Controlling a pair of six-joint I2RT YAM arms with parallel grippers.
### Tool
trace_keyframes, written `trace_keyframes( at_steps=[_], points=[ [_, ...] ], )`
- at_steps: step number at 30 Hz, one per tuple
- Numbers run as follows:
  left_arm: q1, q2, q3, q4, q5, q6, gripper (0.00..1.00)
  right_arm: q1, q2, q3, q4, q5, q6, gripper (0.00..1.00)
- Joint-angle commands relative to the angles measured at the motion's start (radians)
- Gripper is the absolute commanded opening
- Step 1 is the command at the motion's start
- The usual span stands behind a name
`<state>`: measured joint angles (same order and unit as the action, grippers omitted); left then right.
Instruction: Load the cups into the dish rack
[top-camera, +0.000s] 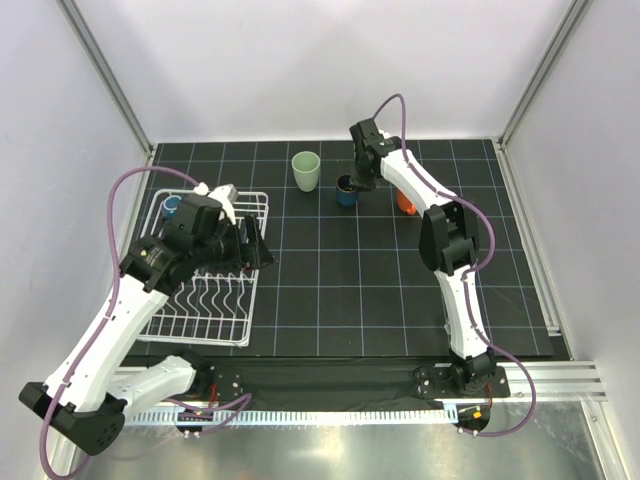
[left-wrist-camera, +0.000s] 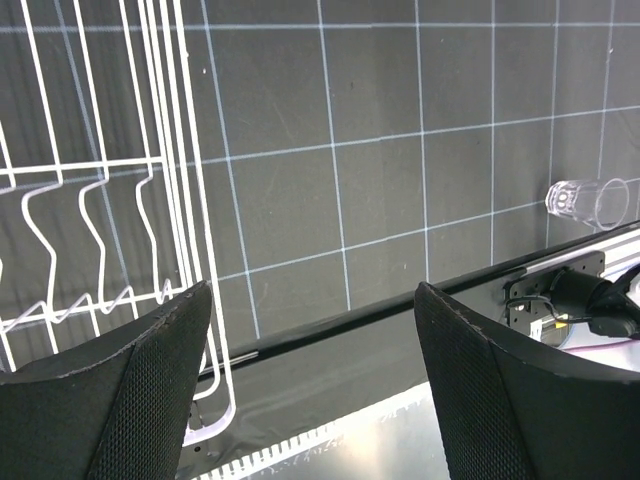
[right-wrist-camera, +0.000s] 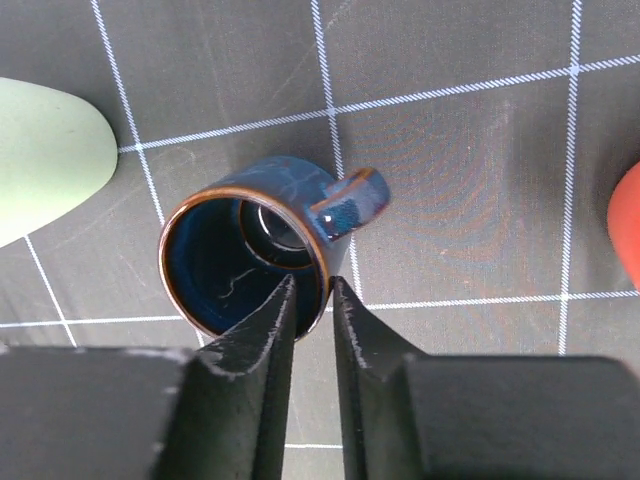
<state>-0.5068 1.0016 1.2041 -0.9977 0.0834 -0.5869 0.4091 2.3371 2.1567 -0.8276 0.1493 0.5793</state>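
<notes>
Black gridded table (top-camera: 400, 300): right gripper (right-wrist-camera: 314, 284) pinches the dark blue mug (right-wrist-camera: 290, 180) by its rim, left gripper (left-wrist-camera: 312, 292) spread.

white wire dish rack (top-camera: 205, 305) with curved tines lies flat on the left of the bench (top-camera: 340, 290). a blue mug (top-camera: 172, 207) sits in its far left corner. along the far side stand a pale green tumbler (top-camera: 306, 170), a small dark blue mug (top-camera: 347, 190) and a half-hidden orange mug (top-camera: 405, 203). a clear glass (left-wrist-camera: 588, 200) sits near the front edge.
</notes>
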Motion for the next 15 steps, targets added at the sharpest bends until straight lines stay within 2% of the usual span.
trace_keyframes(
  at_steps=[1,2,4,10,15],
  points=[
    [-0.002,0.003,0.058,-0.024,-0.022,0.032,0.8,0.0,-0.015,0.035,0.03,-0.049,0.004,0.2],
    [-0.002,0.008,0.072,-0.027,-0.017,0.032,0.8,0.0,-0.019,0.038,0.028,-0.054,-0.004,0.11],
    [-0.002,0.023,0.089,-0.025,-0.007,0.03,0.81,-0.001,-0.047,0.035,0.036,-0.079,-0.018,0.04],
    [-0.001,0.092,0.207,-0.019,0.056,0.025,0.82,-0.001,-0.2,0.023,0.062,-0.192,-0.059,0.04],
    [-0.001,0.144,0.287,0.042,0.125,0.021,0.87,0.002,-0.393,-0.118,0.142,-0.426,-0.027,0.04]
  ],
)
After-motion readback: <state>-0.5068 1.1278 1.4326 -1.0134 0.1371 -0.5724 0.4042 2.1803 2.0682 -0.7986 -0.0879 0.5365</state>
